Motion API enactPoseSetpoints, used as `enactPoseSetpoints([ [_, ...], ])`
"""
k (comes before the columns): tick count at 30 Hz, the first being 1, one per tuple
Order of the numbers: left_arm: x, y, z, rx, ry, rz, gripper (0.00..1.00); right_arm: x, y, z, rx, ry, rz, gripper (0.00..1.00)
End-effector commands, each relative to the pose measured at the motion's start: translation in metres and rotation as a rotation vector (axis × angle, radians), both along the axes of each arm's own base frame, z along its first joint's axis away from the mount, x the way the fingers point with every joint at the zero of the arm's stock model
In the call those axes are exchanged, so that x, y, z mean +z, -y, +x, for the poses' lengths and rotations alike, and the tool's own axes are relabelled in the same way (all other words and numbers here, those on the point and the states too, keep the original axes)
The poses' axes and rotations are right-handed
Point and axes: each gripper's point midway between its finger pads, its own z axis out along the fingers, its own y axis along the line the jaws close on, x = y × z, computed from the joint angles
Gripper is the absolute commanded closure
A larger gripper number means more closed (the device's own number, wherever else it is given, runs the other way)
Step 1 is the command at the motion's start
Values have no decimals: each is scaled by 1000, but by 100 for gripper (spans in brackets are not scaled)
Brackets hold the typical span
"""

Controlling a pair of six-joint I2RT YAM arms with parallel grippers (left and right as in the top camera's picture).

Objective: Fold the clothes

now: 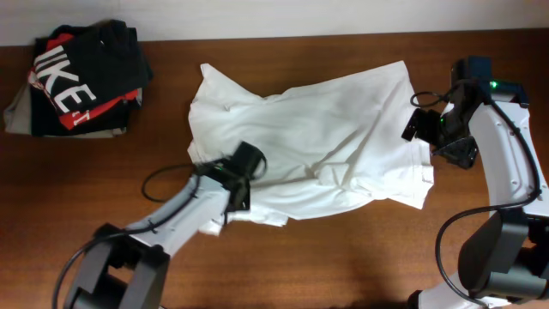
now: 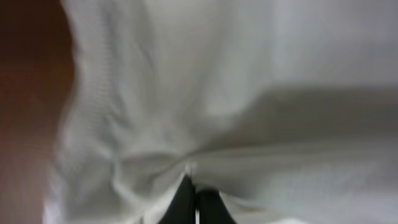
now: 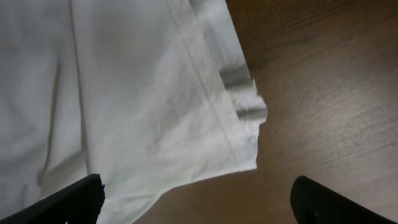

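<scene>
The white T-shirt [image 1: 317, 137] lies crumpled across the middle of the wooden table. My left gripper [image 1: 242, 190] is at its lower left edge, shut on a pinch of the white fabric [image 2: 193, 177], which fills the left wrist view. My right gripper [image 1: 433, 137] hovers at the shirt's right edge, open and empty. In the right wrist view its two fingers [image 3: 199, 202] are spread wide over the shirt's hemmed corner [image 3: 239, 134] and bare wood. The green-and-red neck mark is not visible.
A stack of folded garments sits at the back left: a black shirt with white letters and red [image 1: 81, 73] on top of a grey-olive one [image 1: 19, 110]. The table's far edge meets a pale wall. Bare wood [image 1: 360, 257] lies in front.
</scene>
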Motion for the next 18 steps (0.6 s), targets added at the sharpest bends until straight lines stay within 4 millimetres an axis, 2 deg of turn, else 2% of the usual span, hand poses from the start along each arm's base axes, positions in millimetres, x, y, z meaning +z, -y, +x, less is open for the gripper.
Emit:
enactPoseSetpoints([
  [1,10,-34,50,114,155,-22,99,1,-2,-2,7,5,9,1],
  [2,19,-43,73,153,246,-46,99,-1,-4,-3,8,2,21,1],
  [3,25,-47,86,160,299,-52,99,-3,-7,-4,10,-3,37,1],
  [4,43,-56,113,153,412,-54,82,-11,-17,-8,16,-17,87,1],
  [5,50,-57,117,149,418,-50,55,-15,-23,-12,31,-28,117,1],
  [6,56,-57,114,144,381,-38,53,-20,-30,-16,80,-41,133,1],
  [7,65,-59,105,140,316,-19,39,-26,-36,-19,97,-57,136,1],
  [9,84,-63,89,174,232,-4,29,-32,-42,-20,115,-60,136,1],
  [10,93,-60,80,163,189,-22,27,-31,-47,-20,124,-59,149,1],
  [11,88,-39,64,126,100,-136,37,-31,-51,-21,132,-61,164,1],
  [12,79,-23,46,102,7,-226,38,-31,-55,-24,142,-75,168,1],
  [13,60,-12,21,81,-95,-261,43,-31,-60,-30,187,-100,169,1],
  [14,50,-11,13,76,-122,-251,48,-31,-61,-32,191,-107,171,1],
  [16,19,-5,-4,50,-181,-231,51,-31,-61,-29,190,-95,169,1],
  [18,0,7,-5,15,-197,-225,51,-31,-62,-27,191,-86,175,1],
])
